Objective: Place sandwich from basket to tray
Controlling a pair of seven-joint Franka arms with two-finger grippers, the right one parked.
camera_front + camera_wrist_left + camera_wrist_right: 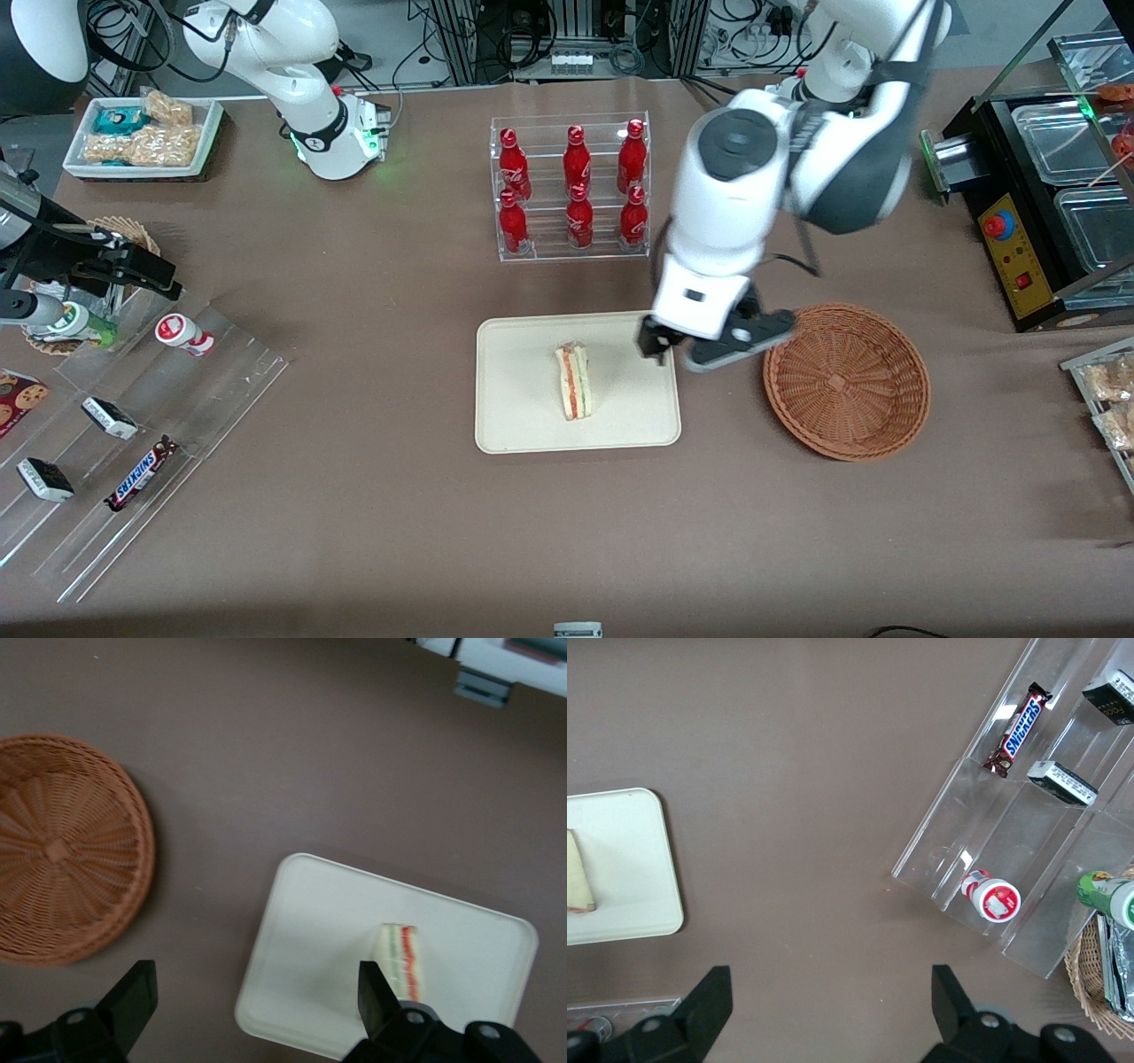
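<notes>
While the sandwich [574,381] lies on the cream tray [523,425] at centre frame in the front view, cut edge showing orange and green, the tool [700,350] hangs released above the tray's corner nearest the basket [846,381], fingers [133,997] spread wide and holding nothing. Just beside the tray on the brown counter [372,496] sits that round wicker basket. A clear rack of red bottles [571,186] stands above the tray in the frame.
</notes>
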